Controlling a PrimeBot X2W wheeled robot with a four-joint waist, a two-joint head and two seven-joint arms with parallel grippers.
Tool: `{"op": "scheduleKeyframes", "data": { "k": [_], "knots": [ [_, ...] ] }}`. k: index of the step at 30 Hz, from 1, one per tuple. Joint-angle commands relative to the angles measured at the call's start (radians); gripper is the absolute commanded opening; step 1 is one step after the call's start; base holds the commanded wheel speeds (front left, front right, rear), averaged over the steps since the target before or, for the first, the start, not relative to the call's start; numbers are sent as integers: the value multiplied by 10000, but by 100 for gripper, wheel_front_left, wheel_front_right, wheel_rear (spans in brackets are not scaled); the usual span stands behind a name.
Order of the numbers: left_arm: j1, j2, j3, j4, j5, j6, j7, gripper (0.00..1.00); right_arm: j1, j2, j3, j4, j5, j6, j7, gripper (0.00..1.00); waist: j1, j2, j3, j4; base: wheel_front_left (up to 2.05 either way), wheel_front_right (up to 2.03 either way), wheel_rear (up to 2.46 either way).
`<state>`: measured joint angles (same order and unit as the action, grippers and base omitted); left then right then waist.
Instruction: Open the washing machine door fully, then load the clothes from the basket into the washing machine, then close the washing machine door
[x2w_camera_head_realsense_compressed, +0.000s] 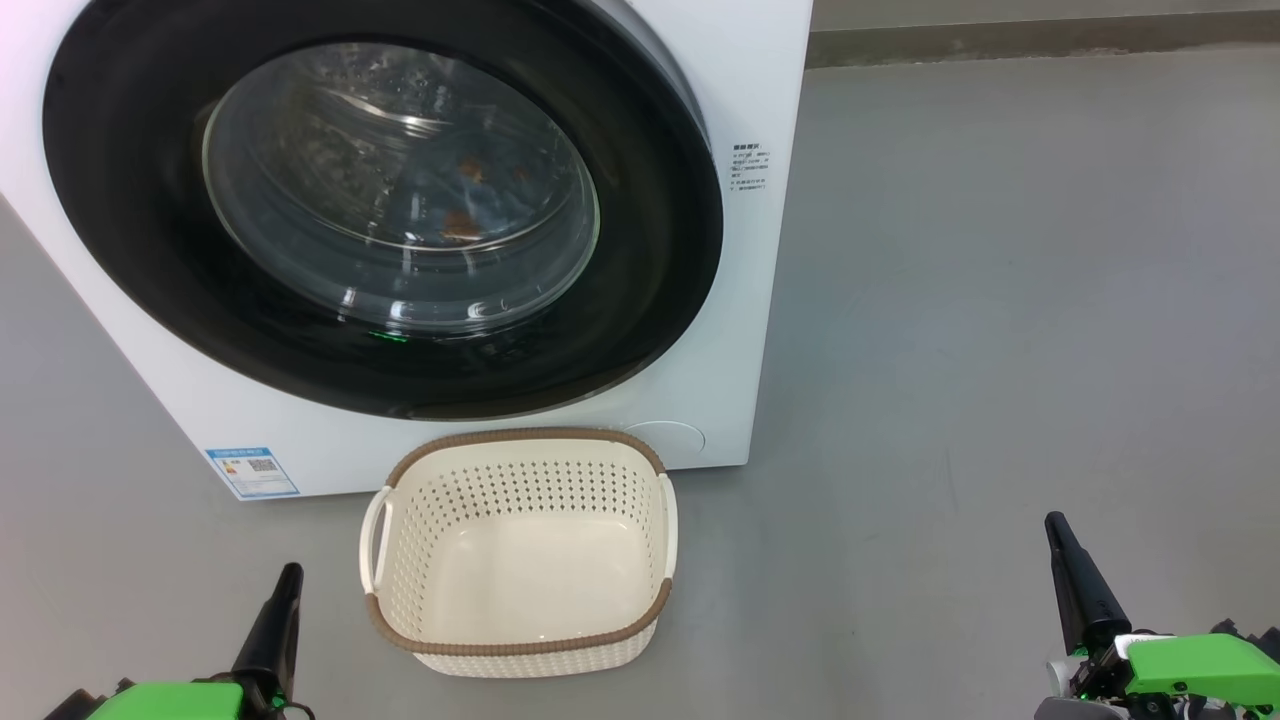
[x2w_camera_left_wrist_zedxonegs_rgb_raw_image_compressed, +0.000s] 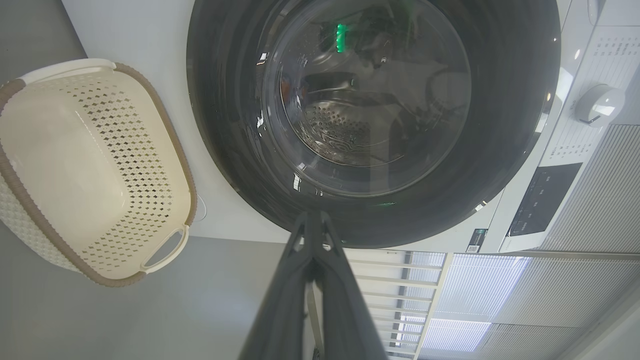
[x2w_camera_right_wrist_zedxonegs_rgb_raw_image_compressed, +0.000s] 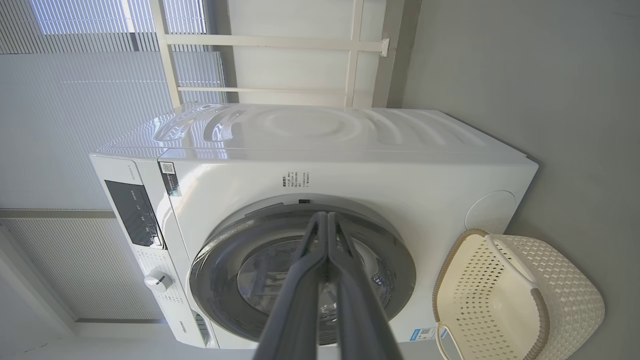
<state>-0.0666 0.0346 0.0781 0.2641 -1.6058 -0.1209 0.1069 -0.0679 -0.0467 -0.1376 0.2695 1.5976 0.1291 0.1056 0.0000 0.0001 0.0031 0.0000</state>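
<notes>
The washing machine (x2w_camera_head_realsense_compressed: 765, 250) stands ahead on the left, and its black-rimmed washing machine door (x2w_camera_head_realsense_compressed: 130, 200) lies flat against the front, closed. Through the glass I make out orange-brown spots of the clothes (x2w_camera_head_realsense_compressed: 462, 225) inside the drum. The cream basket (x2w_camera_head_realsense_compressed: 520, 436) sits on the floor just before the machine, with nothing in it. My left gripper (x2w_camera_head_realsense_compressed: 288, 575) is shut, low and left of the basket. My right gripper (x2w_camera_head_realsense_compressed: 1053, 522) is shut too, far to the right over bare floor. The left wrist view has the shut left gripper (x2w_camera_left_wrist_zedxonegs_rgb_raw_image_compressed: 312, 215) aimed at the door (x2w_camera_left_wrist_zedxonegs_rgb_raw_image_compressed: 225, 125); the right gripper (x2w_camera_right_wrist_zedxonegs_rgb_raw_image_compressed: 326, 215) points at the machine (x2w_camera_right_wrist_zedxonegs_rgb_raw_image_compressed: 400, 170).
Grey floor (x2w_camera_head_realsense_compressed: 1000, 350) stretches to the right of the machine up to a wall skirting (x2w_camera_head_realsense_compressed: 1000, 40). A blue label (x2w_camera_head_realsense_compressed: 252, 472) marks the machine's lower left corner. A control knob (x2w_camera_left_wrist_zedxonegs_rgb_raw_image_compressed: 597, 104) and a dark panel (x2w_camera_right_wrist_zedxonegs_rgb_raw_image_compressed: 132, 212) sit at the machine's top. Window blinds (x2w_camera_right_wrist_zedxonegs_rgb_raw_image_compressed: 75, 100) are behind it.
</notes>
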Motion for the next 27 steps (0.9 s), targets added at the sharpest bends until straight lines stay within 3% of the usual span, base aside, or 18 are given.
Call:
{"op": "scheduleKeyframes", "data": {
  "k": [1, 27],
  "knots": [
    [-414, 168, 350, -190, -33, -98, 58, 0, -401, -37, 228, -247, 102, 16, 84, 0, 0, -1, 0, 0, 0, 0, 0],
    [-414, 164, 357, -190, -27, -98, 63, 0, -401, -36, 227, -247, 101, 16, 85, 0, 0, -1, 0, 0, 0, 0, 0]
  ]
}}
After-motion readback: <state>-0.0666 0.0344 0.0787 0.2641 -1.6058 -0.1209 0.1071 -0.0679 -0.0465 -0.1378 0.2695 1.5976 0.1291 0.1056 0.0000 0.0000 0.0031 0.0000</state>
